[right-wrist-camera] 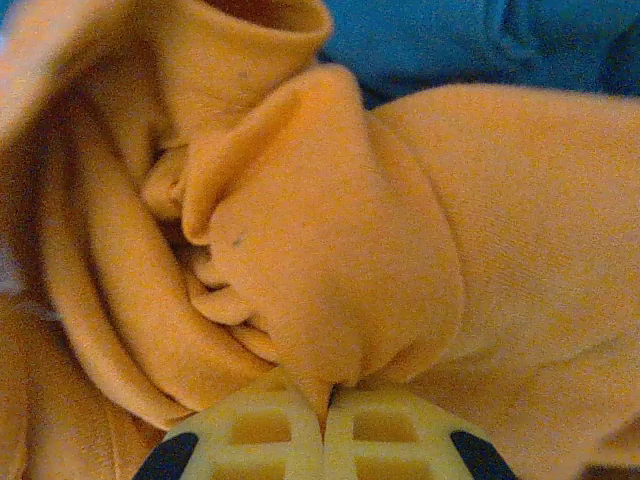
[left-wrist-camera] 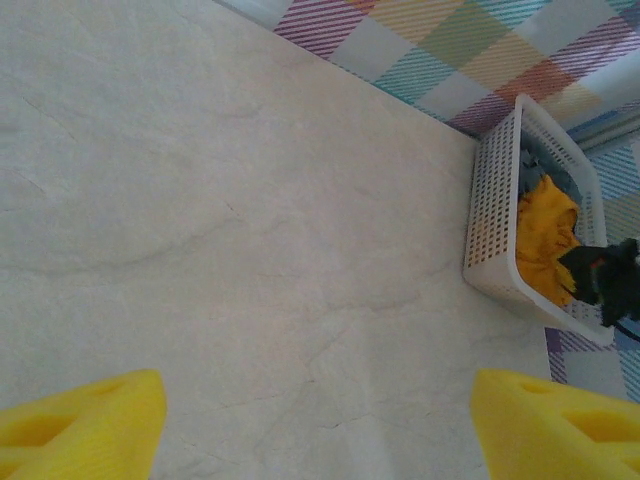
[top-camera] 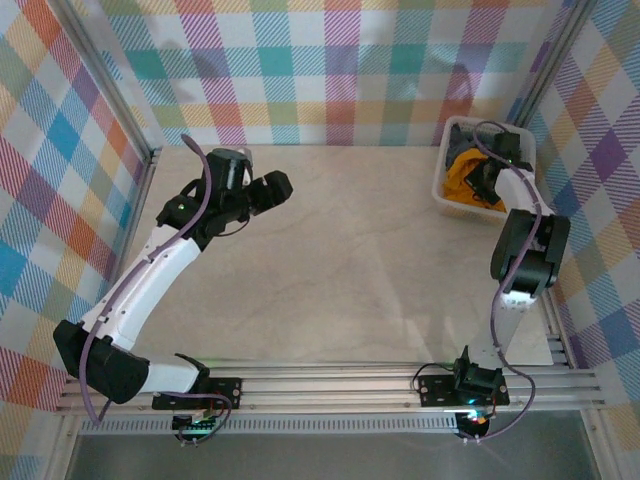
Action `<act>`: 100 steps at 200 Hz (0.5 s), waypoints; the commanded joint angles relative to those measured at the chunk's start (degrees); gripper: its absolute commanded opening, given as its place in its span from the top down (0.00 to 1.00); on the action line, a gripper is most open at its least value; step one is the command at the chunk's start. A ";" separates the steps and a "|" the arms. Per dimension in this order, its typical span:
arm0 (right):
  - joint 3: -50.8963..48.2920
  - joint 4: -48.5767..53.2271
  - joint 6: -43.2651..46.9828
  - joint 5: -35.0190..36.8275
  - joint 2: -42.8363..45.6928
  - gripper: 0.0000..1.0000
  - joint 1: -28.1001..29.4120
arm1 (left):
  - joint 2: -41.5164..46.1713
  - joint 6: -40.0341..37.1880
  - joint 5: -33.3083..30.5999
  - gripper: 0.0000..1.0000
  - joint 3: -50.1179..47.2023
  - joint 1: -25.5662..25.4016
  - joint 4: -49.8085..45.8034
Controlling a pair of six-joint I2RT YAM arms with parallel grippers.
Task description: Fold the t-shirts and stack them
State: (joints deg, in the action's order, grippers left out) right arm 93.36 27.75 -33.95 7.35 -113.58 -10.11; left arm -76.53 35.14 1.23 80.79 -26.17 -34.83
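Note:
The bright orange-yellow t-shirt (top-camera: 461,180) lies bunched in the white basket (top-camera: 441,192) at the far right of the table. My right gripper (top-camera: 480,176) reaches down into the basket. In the right wrist view it (right-wrist-camera: 325,402) is shut, pinching a fold of the orange t-shirt (right-wrist-camera: 330,250) between its fingertips. A dark slate-grey t-shirt (right-wrist-camera: 480,40) lies behind the orange one and shows at the basket's far end (top-camera: 461,143). My left gripper (top-camera: 281,186) hovers over the bare table at the left. It (left-wrist-camera: 320,440) is open with nothing between its yellow fingers (left-wrist-camera: 85,420).
The basket (left-wrist-camera: 495,200) stands against the right wall, with the checked back wall (top-camera: 320,70) just behind it. The pale marbled tabletop (top-camera: 340,260) stretches bare between the two arms. Aluminium rails (top-camera: 330,385) run along the near edge.

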 commanded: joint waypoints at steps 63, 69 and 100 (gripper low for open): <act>4.02 -14.71 9.93 5.45 24.79 1.00 13.90 | -0.38 0.42 -4.13 0.24 0.57 -0.31 -3.76; 5.02 -14.95 12.01 5.96 25.64 1.00 16.09 | -0.22 0.54 -5.15 0.24 0.74 -0.31 -4.46; 6.61 -13.66 18.40 6.58 27.11 1.00 28.00 | 1.40 1.15 -10.80 0.23 0.72 -0.32 -7.21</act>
State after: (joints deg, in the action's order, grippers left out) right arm 98.19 15.68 -23.59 14.57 -88.38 9.47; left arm -76.64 35.33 -3.36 80.31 -26.17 -38.13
